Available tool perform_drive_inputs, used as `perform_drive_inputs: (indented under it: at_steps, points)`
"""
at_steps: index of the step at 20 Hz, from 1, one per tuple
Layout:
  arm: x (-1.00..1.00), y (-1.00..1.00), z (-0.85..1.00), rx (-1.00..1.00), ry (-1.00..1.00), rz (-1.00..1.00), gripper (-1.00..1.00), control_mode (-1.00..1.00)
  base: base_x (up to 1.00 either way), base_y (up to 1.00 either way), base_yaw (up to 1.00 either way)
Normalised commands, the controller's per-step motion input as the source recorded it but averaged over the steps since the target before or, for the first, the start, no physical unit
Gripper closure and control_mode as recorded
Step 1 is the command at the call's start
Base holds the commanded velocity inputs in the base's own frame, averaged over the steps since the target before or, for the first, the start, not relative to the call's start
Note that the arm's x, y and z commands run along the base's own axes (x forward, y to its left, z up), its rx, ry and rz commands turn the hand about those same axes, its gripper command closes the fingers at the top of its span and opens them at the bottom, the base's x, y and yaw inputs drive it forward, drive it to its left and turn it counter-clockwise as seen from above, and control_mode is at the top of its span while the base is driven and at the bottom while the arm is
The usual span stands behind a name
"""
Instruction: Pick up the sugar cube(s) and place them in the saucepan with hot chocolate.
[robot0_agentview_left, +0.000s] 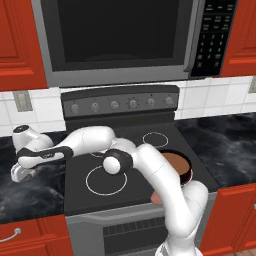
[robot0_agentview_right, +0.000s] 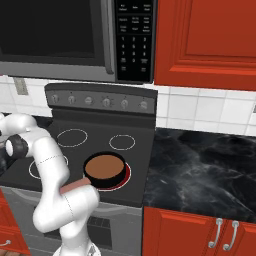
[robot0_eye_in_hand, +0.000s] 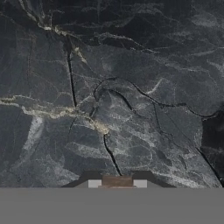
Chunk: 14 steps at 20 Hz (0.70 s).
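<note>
Tan-pink sugar cube (robot0_eye_in_hand: 117, 181) between fingertips (robot0_eye_in_hand: 94, 183)

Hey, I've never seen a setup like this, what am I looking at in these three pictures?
It is a rendered kitchen with a white robot arm on a driving base. Two pictures come from cameras on the base, behind the arm, one to its left and one to its right. The third looks down from the hand at the dark marble counter. On the stove stands a black saucepan of brown hot chocolate. The arm reaches left over the counter; its gripper is shut on a small tan sugar cube.
</note>
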Motion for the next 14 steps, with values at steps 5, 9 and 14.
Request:
perform_drive_inputs:
  at_steps: [5, 9, 14]
  points:
    - [0.00, -0.05, -0.20, 0.00, 0.00, 0.02, 1.00, -1.00, 0.00, 0.00, 0.00]
    - [-0.08, -0.10, -0.07, 0.00, -0.01, 0.02, 1.00, -1.00, 0.00, 0.00, 0.00]
    - [-0.85, -0.42, 0.00, 0.01, -0.18, 0.02, 1.00, -1.00, 0.00, 0.00, 0.00]
